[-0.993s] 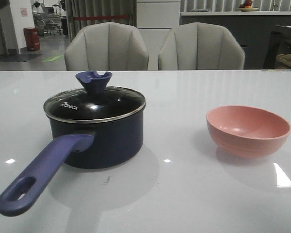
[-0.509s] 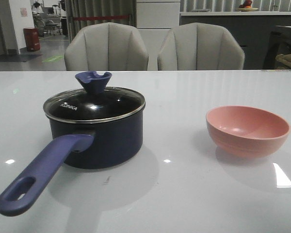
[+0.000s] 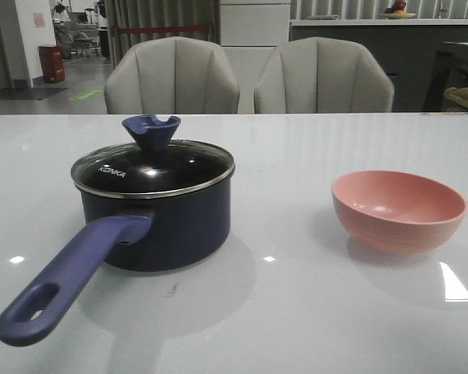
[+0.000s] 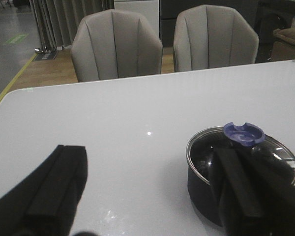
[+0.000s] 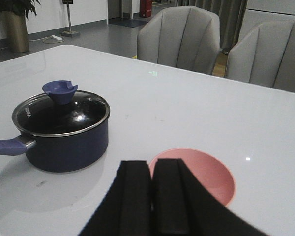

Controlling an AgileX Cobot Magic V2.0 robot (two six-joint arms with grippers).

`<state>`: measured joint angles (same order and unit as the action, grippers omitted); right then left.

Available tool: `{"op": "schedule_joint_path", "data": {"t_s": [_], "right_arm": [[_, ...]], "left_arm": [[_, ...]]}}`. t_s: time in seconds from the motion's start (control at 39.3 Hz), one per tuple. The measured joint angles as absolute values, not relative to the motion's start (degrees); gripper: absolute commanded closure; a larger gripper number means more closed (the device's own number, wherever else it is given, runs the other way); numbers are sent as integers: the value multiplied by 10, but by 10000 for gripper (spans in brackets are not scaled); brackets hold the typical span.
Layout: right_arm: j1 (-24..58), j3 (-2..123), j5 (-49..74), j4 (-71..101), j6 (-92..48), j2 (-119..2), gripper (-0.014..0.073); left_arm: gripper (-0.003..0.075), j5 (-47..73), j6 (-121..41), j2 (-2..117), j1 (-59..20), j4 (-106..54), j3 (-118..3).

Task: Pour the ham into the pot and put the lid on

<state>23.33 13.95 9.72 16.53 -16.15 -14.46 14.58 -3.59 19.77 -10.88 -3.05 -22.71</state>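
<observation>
The dark navy pot stands left of centre on the white table, its blue-purple handle pointing toward the front left. The glass lid with the blue knob sits shut on the pot. No ham is in view; the pink bowl looks empty inside. Neither gripper shows in the front view. In the left wrist view my left gripper is open and empty, one finger overlapping the pot. In the right wrist view my right gripper is shut on nothing, short of the bowl.
Two grey chairs stand behind the table's far edge. The pot and its lid lie left of the bowl, with a gap of bare tabletop between them.
</observation>
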Motion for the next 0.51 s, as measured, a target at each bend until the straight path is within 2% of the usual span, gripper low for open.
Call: {"op": "schedule_joint_path", "data": {"t_s": [0.05,0.1,0.13,0.18,0.51], "right_arm": [[233,140,97,165,-162,-145,447],[233,140,97,165,-162,-145,447],[233,140,97,165,-162,-145,447],[233,140,97,165,-162,-145,447],[233,140,97,165,-162,-145,447]], "left_arm": [[435,117,-36,185,-109,-32,-200],[591,93,-36,178,-109,-32,-178],[624,86,-36,177,-109,-32,-170],[587,72,-36,176,-109,-33,-163],[586,25,-36,176,-109,-33,-158]]}}
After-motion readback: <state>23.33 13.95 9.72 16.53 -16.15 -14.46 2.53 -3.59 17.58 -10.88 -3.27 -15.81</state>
